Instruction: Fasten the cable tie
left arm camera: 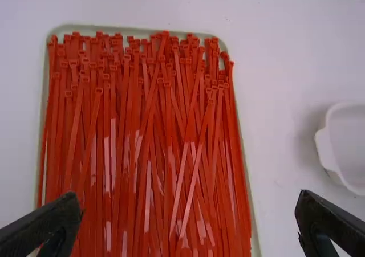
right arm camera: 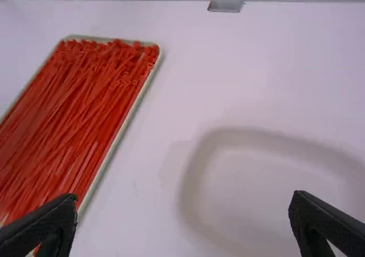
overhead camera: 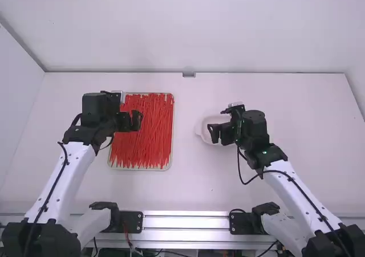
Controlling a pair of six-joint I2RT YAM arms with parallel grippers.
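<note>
While both arms are hanging over the white table [overhead camera: 285,109], the left gripper [overhead camera: 132,121] is holding its fingers spread wide, gripping nothing, high above the red cable ties [overhead camera: 142,133]. Those are lying heaped lengthwise in a pale tray [left arm camera: 137,29]. At three o'clock from the tray, the right gripper [overhead camera: 215,133] is hovering, fingers likewise spread, over a white bowl [overhead camera: 201,129].

No legible txt, labels or nos. anywhere
</note>
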